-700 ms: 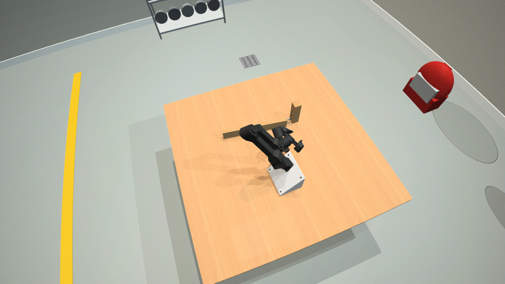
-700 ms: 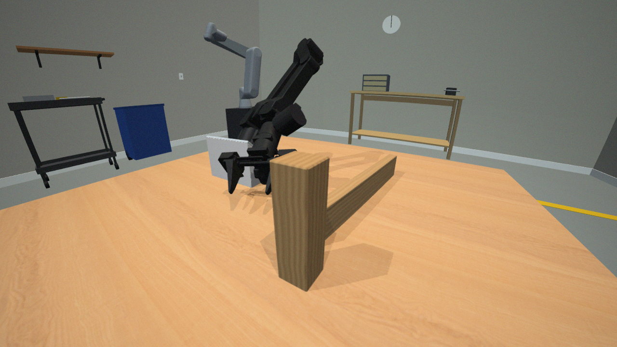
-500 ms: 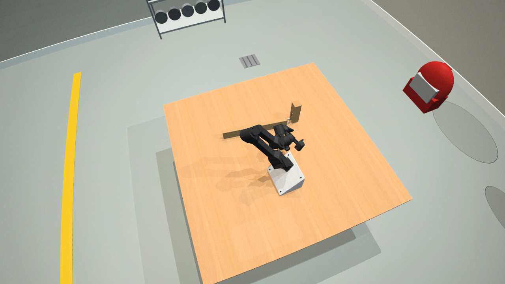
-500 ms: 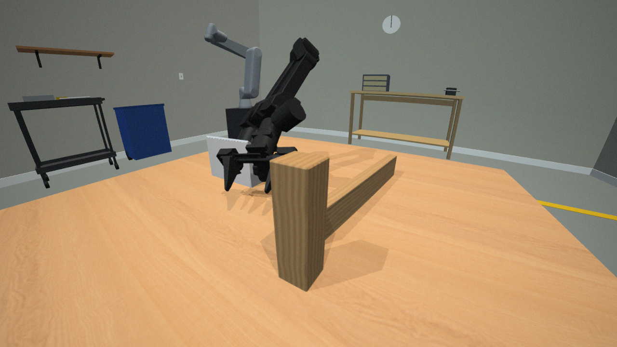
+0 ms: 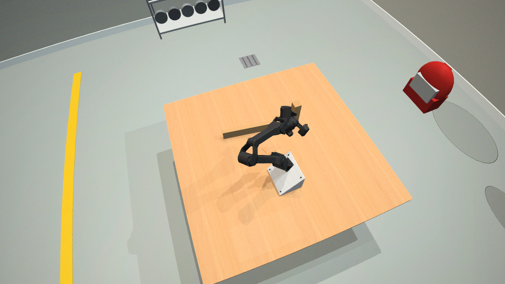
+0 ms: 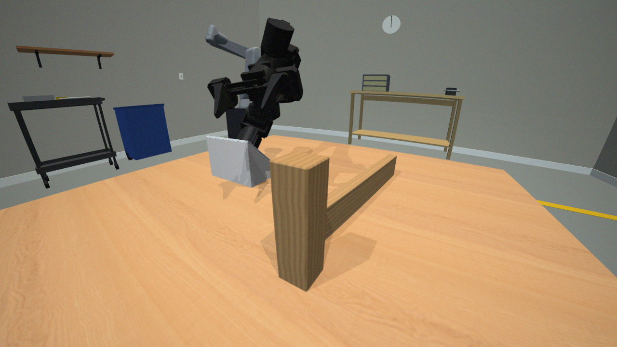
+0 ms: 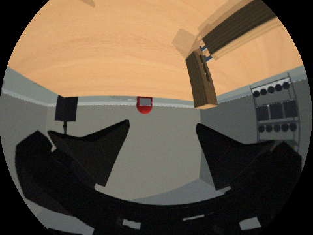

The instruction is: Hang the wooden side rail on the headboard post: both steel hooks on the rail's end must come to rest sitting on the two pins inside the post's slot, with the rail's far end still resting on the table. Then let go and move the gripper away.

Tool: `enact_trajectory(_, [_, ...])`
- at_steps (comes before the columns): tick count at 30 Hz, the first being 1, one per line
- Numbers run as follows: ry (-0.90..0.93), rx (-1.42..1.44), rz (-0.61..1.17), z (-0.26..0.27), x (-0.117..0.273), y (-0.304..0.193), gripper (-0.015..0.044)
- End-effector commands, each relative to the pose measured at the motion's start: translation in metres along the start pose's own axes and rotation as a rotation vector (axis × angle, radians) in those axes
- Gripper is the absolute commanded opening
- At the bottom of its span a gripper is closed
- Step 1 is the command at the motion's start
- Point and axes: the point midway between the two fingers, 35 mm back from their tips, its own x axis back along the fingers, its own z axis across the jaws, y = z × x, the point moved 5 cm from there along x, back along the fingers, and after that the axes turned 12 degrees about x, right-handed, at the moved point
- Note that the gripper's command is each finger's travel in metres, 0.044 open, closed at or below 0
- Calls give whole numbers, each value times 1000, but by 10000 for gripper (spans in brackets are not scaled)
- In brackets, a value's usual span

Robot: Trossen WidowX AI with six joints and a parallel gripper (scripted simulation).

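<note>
The wooden rail (image 5: 243,132) (image 6: 362,190) (image 7: 238,31) lies low along the table, its hook end beside the upright headboard post (image 5: 296,103) (image 6: 297,215) (image 7: 205,96). In the wrist view a gap shows between rail end and post. Two blue-grey steel hooks (image 7: 208,59) stick out from the rail end toward the lower part of the dark slot (image 7: 205,68). They look to be outside it, below small light spots that may be the pins; contact cannot be told. My gripper (image 6: 239,117) (image 7: 163,125) is open and empty, raised above the table, away from rail and post.
The white wedge base (image 5: 287,182) (image 6: 228,159) of the arm stands on the wooden table (image 5: 335,169) (image 6: 151,267). In the top view the arm hides the rail's hook end and part of the post. A red rounded object (image 5: 436,79) (image 7: 144,106) stands beyond the table.
</note>
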Motion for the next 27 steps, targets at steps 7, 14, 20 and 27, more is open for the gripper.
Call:
enact_trajectory(7, [-82, 88, -66, -6, 7, -16, 440])
enact_trajectory(14, [-341, 316, -302, -40, -38, -2, 440])
enact_trajectory(20, [-564, 440, -438, -62, -72, 15, 440])
enact_trajectory(27, [-571, 443, -442, -63, -73, 16, 440])
